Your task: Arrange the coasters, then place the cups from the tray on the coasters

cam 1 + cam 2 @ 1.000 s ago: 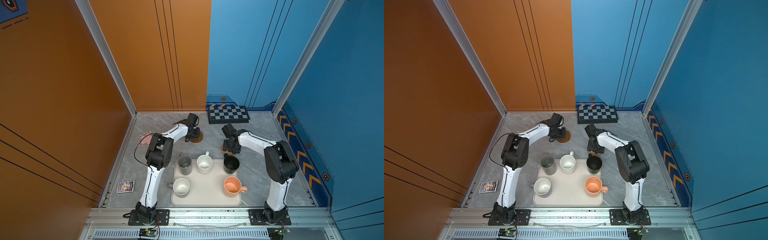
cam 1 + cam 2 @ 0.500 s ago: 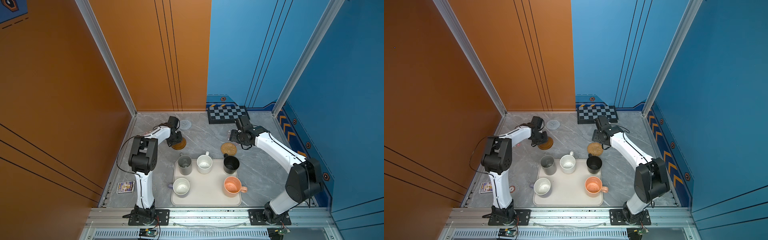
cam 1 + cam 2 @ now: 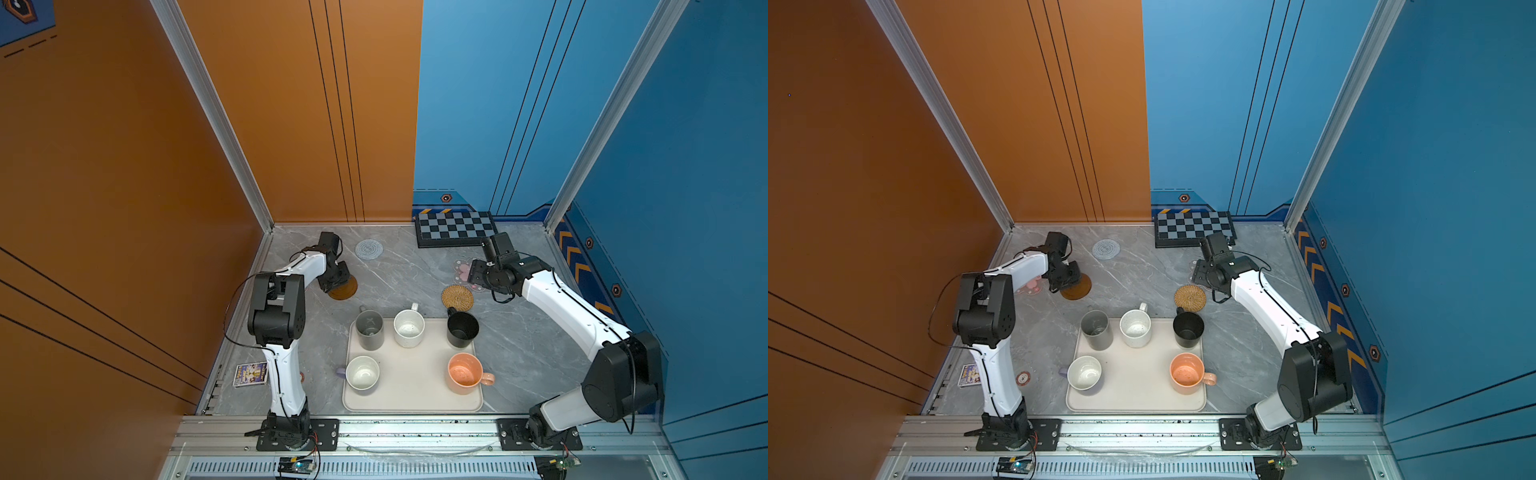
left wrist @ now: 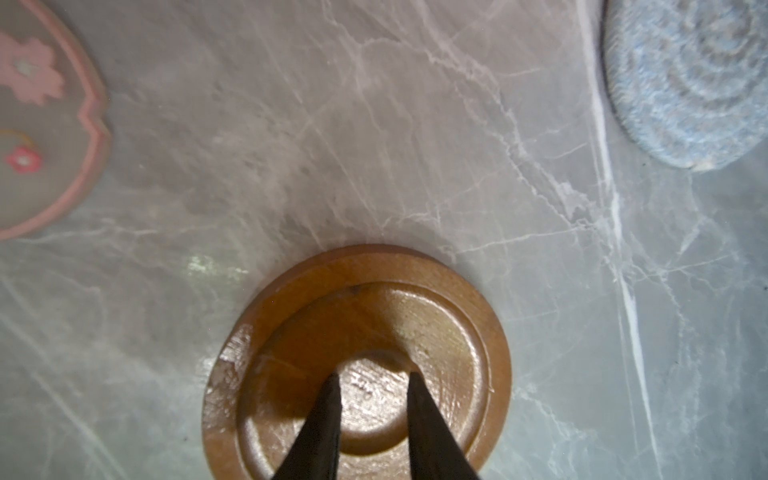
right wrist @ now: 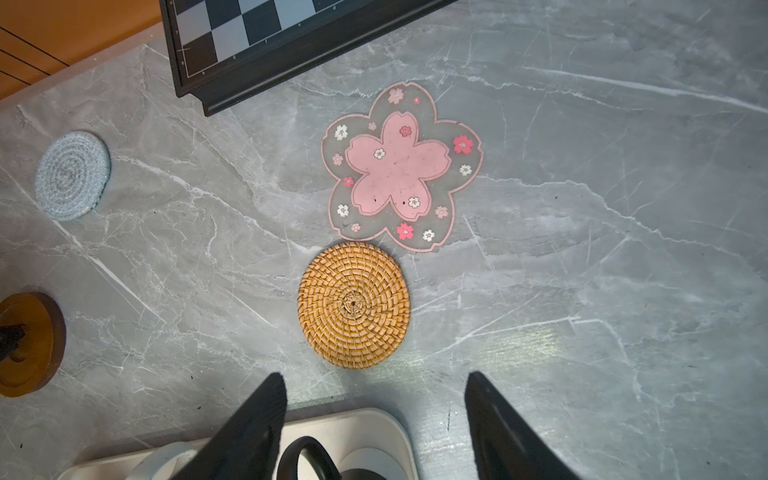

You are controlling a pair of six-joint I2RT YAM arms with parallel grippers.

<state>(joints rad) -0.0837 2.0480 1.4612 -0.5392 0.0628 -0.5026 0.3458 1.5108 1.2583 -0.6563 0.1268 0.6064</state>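
Observation:
My left gripper (image 4: 374,376) stands narrowly open, both tips pressed on the brown ringed coaster (image 4: 457,332) at the table's left (image 3: 344,289). A pink-flower coaster (image 4: 41,124) lies beside that arm and the grey-blue knitted coaster (image 3: 369,249) behind it. My right gripper (image 5: 374,376) hangs open and empty over the tray's far corner (image 5: 374,419), partly over the other pink-flower coaster (image 5: 401,166), with the rattan coaster (image 3: 457,298) just ahead of its tips. On the tray (image 3: 415,390) stand the grey (image 3: 370,330), speckled white (image 3: 409,328), black (image 3: 462,329), peach (image 3: 464,374) and lavender (image 3: 363,373) cups.
A black-and-grey chequered board (image 3: 455,228) lies against the back wall. A small picture card (image 3: 250,374) and a red-and-white sticker (image 3: 1022,378) lie near the left arm's base. Orange and blue walls close in the table on three sides.
My left gripper slid the brown coaster leftward and a little nearer the front. My right gripper left the rattan coaster lying by the tray, rose and opened wider.

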